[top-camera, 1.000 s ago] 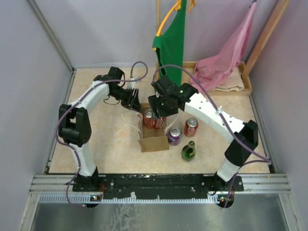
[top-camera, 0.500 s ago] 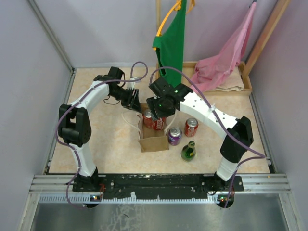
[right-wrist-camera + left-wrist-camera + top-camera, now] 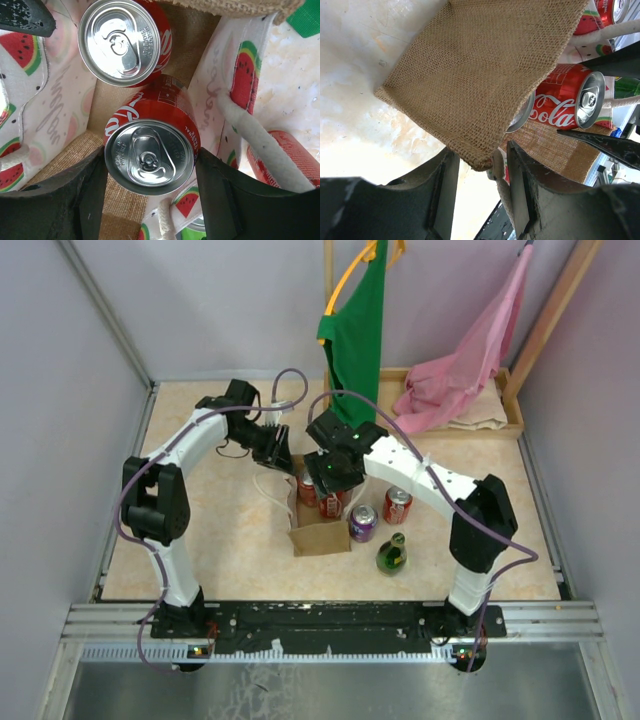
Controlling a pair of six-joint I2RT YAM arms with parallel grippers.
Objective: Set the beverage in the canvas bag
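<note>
- Since the right hand (image 3: pixel 150 175) moved down, clamped on the red aluminium cola can (image 3: pixel 150 145), that can now sits in the cream watermelon-print canvas bag (image 3: pixel 60 115) mouth, seemingly ready for release.
- The left hand (image 3: pixel 477 185) stays clamped on the bag's burlap rim.

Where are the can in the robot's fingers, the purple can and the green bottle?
Held can (image 3: pixel 150 161): right wrist view, its silver lid.
Purple can (image 3: pixel 362 526): top view, its side.
Green bottle (image 3: pixel 391 556): top view, its body.
</note>
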